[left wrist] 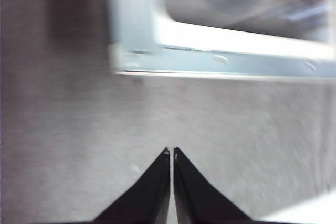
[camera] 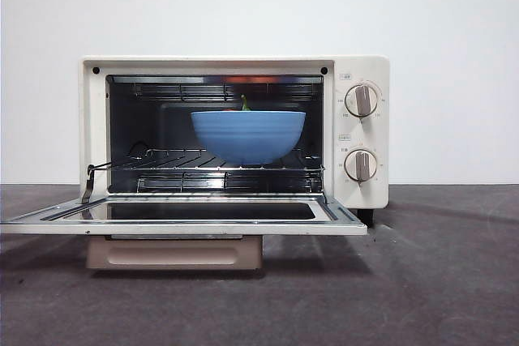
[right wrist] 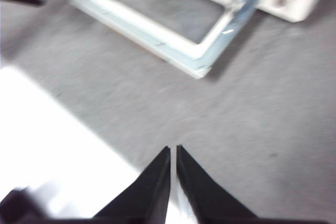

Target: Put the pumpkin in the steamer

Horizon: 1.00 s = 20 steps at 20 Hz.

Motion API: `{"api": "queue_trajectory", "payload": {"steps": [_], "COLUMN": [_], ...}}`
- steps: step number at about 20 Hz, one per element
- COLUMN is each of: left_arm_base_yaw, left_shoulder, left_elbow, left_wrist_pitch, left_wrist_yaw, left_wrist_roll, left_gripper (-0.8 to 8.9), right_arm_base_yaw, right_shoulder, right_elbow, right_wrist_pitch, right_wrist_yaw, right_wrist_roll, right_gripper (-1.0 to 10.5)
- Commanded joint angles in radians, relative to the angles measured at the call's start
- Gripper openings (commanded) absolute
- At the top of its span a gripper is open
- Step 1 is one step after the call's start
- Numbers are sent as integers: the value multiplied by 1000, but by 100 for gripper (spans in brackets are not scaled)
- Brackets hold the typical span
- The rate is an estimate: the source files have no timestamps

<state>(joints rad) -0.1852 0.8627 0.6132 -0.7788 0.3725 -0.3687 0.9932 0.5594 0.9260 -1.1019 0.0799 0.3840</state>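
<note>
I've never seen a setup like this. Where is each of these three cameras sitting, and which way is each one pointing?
Front view: low, at about table height, looking level into the open steamer; a blue bowl sits on its rack with a green stem peeking above it. No robot parts show.
Left wrist view: on the left arm, looking down at the table and a corner of the steamer's door; the left gripper shows, jaws shut.
Right wrist view: on the right arm, looking down from farther off; the right gripper shows, jaws shut.
Shared: all three views show the lowered door.
</note>
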Motion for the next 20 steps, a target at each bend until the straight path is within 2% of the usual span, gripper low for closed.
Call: {"api": "queue_trajectory", "payload": {"steps": [1, 5, 9, 13, 20], "left_arm_base_yaw": [69, 154, 166, 166, 166], "left_shoulder": [53, 175, 338, 446, 525], "left_elbow": [3, 3, 3, 3, 3], "left_wrist_pitch": [26, 64, 97, 201, 308], "left_wrist_yaw": [1, 57, 70, 108, 154], "left_wrist_roll": [-8, -3, 37, 12, -43], "left_gripper": [14, 14, 14, 14, 14], "right_arm_base_yaw": [10, 10, 10, 10, 10], "right_shoulder": [-9, -13, -12, -11, -11], "right_elbow": [-16, -23, -23, -23, -23], "right_wrist_pitch": [14, 50, 152, 225, 242], "right_wrist_yaw": [-58, -109, -190, -272, -283], "right_wrist_roll": [-24, -27, -30, -23, 1], "right_gripper": [14, 14, 14, 14, 14]}}
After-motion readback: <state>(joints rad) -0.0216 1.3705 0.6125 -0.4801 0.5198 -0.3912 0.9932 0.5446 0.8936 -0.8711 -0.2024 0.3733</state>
